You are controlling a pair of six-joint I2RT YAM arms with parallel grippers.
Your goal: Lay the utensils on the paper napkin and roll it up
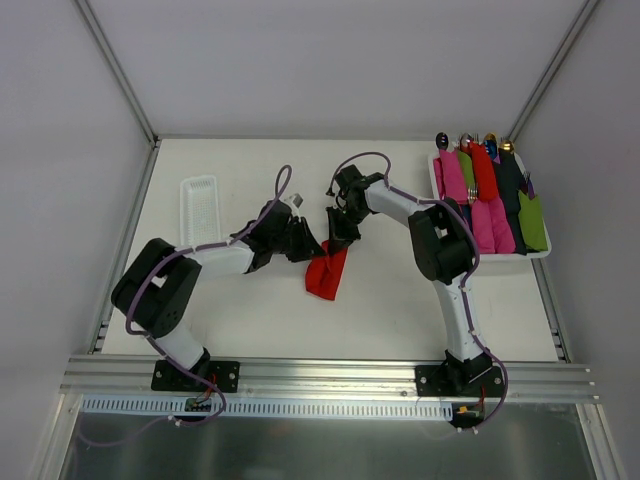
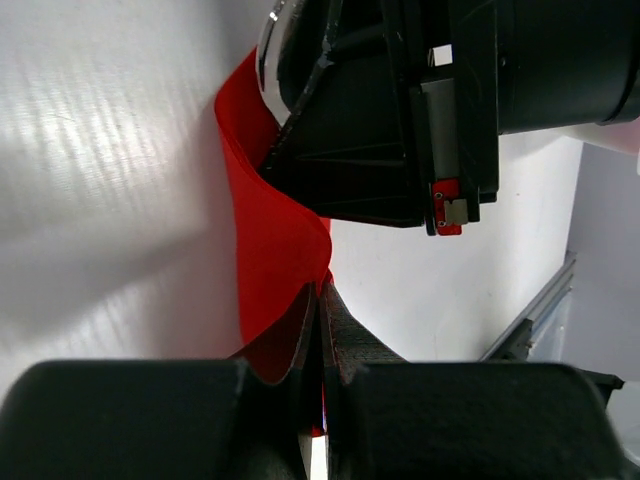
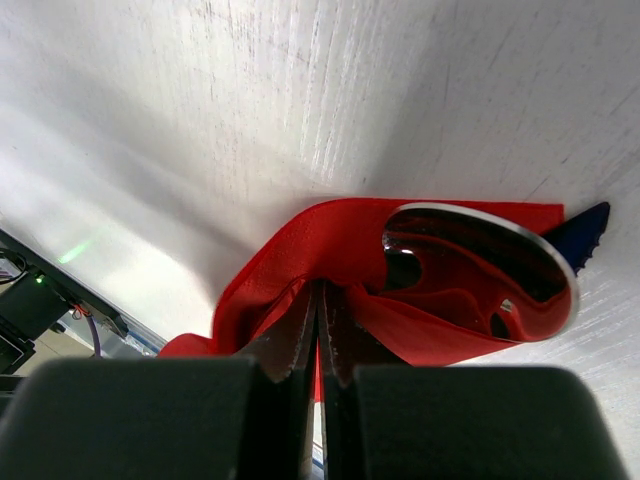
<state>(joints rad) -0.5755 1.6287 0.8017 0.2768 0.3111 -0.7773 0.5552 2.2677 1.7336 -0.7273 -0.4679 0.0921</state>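
The red paper napkin lies crumpled and partly folded mid-table, with both grippers at its far end. My left gripper is shut on one edge of the napkin, which rises as a thin sheet from the closed jaws. My right gripper is shut on a fold of the napkin, its tips pressed together. A shiny spoon bowl, one of the utensils, lies in the red paper just right of the right fingers. The dark blue tip of another utensil shows beside it.
A white ribbed tray lies at the back left. A white tray at the back right holds several rolled pink, green, red and dark bundles. The right gripper body is close beside the left fingers.
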